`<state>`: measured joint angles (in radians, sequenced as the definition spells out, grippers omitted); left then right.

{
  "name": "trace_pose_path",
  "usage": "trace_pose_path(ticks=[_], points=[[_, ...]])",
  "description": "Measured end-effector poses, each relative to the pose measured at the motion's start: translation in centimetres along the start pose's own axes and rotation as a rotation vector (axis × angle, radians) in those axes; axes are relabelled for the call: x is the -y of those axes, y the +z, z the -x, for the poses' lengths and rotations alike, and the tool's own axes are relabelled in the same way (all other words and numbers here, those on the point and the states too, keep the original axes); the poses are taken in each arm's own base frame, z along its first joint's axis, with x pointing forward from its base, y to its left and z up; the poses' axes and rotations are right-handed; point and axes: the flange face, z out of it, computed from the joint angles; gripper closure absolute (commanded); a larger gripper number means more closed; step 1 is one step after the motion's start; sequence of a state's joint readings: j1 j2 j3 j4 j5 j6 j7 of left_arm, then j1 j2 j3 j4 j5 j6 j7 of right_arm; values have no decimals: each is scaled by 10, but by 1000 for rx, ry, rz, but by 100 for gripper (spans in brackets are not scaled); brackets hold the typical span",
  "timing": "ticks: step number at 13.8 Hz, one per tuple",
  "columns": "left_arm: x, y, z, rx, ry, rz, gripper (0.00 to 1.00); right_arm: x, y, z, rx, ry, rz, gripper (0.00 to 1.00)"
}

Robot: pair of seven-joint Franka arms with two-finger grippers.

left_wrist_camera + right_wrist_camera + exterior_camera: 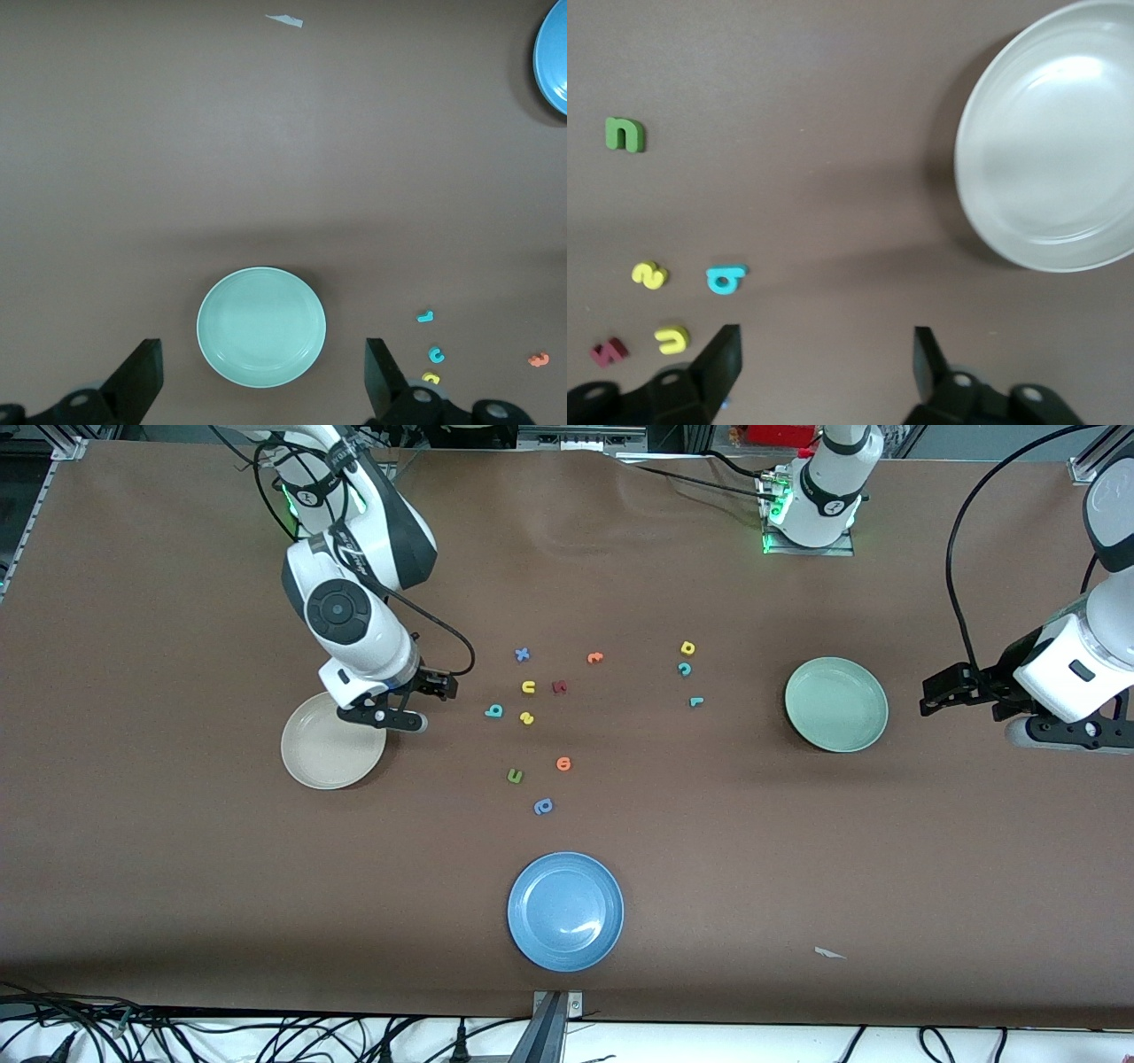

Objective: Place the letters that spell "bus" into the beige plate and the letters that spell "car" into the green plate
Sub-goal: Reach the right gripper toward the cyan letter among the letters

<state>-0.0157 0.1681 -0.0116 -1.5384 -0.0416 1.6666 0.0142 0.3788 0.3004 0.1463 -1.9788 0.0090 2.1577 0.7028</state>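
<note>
meanwhile, right gripper (423,707) agape beside beige plate (312,766)

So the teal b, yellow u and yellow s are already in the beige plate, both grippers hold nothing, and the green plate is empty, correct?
Not quite: the beige plate is empty too. The front view shows the teal b, yellow u and yellow s lying on the table beside it, toward the middle. Otherwise correct: the right gripper and left gripper hold nothing, and the green plate is empty.

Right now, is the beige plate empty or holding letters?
Empty: the beige plate shows bare; teal b, yellow u, yellow s lie on the table.
</note>
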Motion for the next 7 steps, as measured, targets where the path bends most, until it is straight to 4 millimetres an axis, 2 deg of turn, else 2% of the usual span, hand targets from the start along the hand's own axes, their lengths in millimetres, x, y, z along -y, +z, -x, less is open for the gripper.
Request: trace_pose_path(ticks=[3,7], points=[[1,4,5,44,-2,1,0,34,25,16,-24,142,-30,35],[10,6,6,63,-16,2,0,57,57,25,-32,268,-55,35]])
